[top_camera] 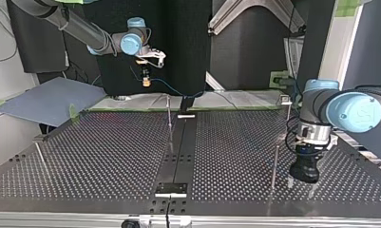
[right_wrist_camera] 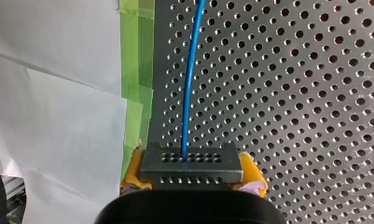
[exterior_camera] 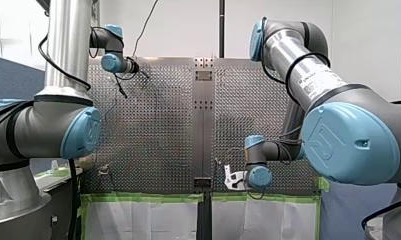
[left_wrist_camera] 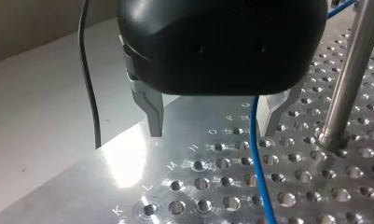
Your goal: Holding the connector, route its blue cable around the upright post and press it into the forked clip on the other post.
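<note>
My right gripper (right_wrist_camera: 191,173) has its yellow pads shut on a dark grey connector (right_wrist_camera: 191,161). A blue cable (right_wrist_camera: 189,84) leaves the connector and runs out over the perforated plate. In the top view that gripper (top_camera: 145,80) hangs high at the back left with the connector (top_camera: 146,82) under it, the cable (top_camera: 175,90) trailing toward the middle. My left gripper (left_wrist_camera: 212,116) stands open just above the plate, its metal fingers (left_wrist_camera: 152,109) on either side of the cable (left_wrist_camera: 257,158). An upright post (left_wrist_camera: 348,79) stands close beside it. In the top view this gripper (top_camera: 300,186) is at the front right, next to a post (top_camera: 275,164).
Other thin posts rise from the plate: one in the middle (top_camera: 169,116), one at the left edge (top_camera: 41,156), one behind my left gripper (top_camera: 288,114). Green tape (right_wrist_camera: 135,70) and white sheeting border the plate. A black wire (left_wrist_camera: 89,79) hangs beside my left gripper.
</note>
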